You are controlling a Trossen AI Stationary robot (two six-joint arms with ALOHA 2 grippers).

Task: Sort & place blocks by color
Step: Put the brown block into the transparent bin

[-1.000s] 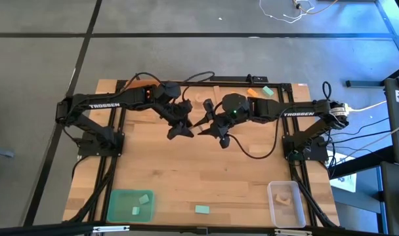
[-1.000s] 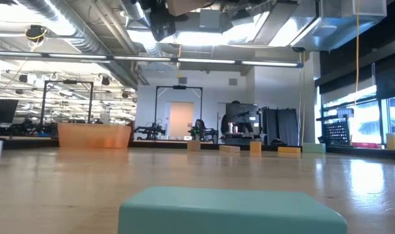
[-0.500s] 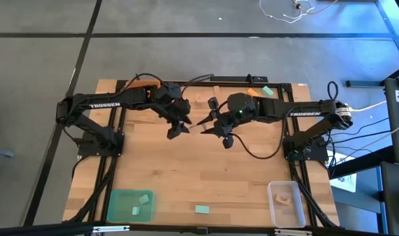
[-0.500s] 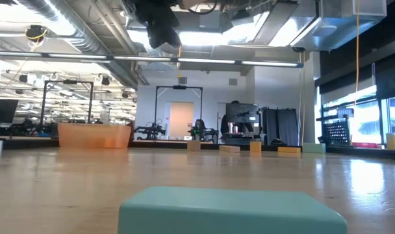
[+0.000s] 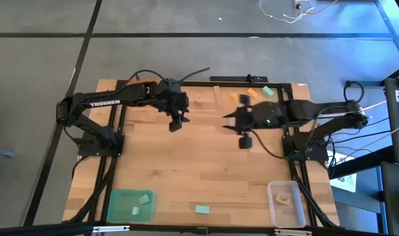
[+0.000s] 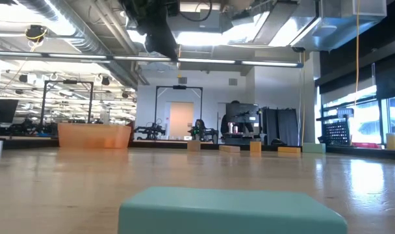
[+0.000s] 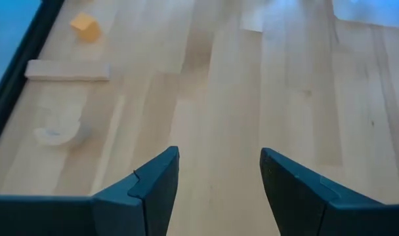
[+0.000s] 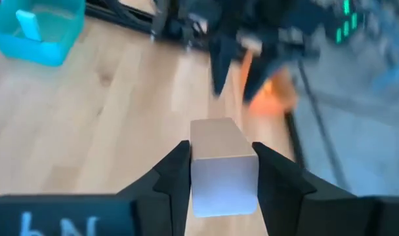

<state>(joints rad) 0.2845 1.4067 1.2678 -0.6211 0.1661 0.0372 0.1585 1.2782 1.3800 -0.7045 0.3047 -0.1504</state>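
we see the right gripper [image 8: 220, 172] at 1 o'clock of the table [image 5: 199, 177], jaws clamped on a pale wood block [image 8: 219, 164], left gripper [image 7: 219, 190] at 11 o'clock, jaws apart and empty, teal block [image 5: 201, 210] at 6 o'clock

My right gripper [image 8: 220, 172] pinches a pale wood block [image 8: 220, 164], smooth and matt. My fingers [image 7: 153, 187] look like dark matt plastic over the satin, light-planked wooden tabletop [image 7: 239, 118].
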